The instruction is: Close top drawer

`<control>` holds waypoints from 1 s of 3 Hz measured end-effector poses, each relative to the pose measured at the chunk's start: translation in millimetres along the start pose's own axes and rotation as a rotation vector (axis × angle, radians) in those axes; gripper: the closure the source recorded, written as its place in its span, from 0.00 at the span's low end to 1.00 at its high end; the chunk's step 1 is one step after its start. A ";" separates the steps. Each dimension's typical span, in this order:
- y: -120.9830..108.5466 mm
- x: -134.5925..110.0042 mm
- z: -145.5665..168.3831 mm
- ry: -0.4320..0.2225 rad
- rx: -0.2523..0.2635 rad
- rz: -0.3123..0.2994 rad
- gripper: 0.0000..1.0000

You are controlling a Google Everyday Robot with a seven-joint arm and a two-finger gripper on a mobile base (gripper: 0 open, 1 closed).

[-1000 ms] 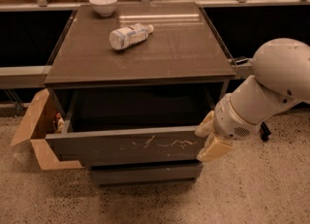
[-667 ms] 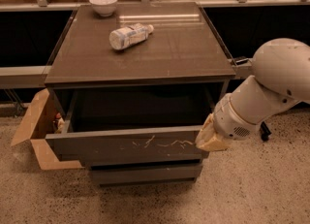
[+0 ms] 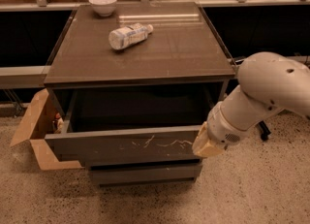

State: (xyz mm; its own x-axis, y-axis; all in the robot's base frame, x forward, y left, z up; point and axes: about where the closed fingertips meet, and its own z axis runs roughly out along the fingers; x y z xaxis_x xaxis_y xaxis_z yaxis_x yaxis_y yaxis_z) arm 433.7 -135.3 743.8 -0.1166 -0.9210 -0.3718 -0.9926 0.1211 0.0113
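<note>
While the top drawer point(image 3: 126, 145) stands pulled well out of the dark cabinet point(image 3: 140, 68), scratched front panel facing forward, the gripper point(image 3: 207, 143) sits at the panel's right end, touching or just beside it. Its tan fingers show as one narrow block with no gap, holding nothing. On the cabinet top a plastic bottle point(image 3: 128, 35) lies on its side, and a white bowl point(image 3: 103, 4) stands at the back left. An open cardboard box point(image 3: 34, 131) sits left of the drawer

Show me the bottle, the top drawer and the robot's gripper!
bottle point(image 3: 128, 36), camera view, middle of its body.
top drawer point(image 3: 97, 146), camera view, left part of its front panel.
gripper point(image 3: 207, 144), camera view, tan tip at the drawer front's right end.
</note>
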 end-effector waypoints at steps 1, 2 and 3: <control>-4.0 11.3 29.2 0.011 -0.007 -0.010 1.00; -20.4 23.9 57.5 0.006 0.026 -0.022 1.00; -45.5 34.5 74.9 -0.014 0.064 -0.034 1.00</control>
State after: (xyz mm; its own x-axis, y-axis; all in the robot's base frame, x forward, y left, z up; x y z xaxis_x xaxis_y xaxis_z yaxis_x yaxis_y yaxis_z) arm 477.4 -144.8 660.9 -0.0820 -0.9199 -0.3836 -0.9917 0.1137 -0.0607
